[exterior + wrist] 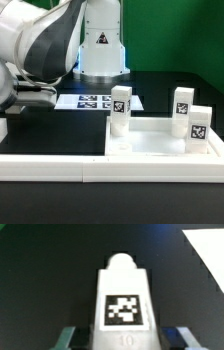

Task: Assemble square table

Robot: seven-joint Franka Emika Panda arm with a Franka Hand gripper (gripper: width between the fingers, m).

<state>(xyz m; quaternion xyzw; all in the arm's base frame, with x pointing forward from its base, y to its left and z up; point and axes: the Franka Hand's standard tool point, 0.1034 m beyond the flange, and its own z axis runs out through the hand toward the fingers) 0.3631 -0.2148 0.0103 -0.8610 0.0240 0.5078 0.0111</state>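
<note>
Black matte tabletop spreads under everything, with the marker board lying flat near the arm's base. Ahead of the arm, the square slab sits rimmed side up, smooth white plastic, with three tagged leg blocks standing in it. The gripper is closing on a fourth leg block between its fingers: a white, round-tipped bar bearing a black-and-white tag.
</note>
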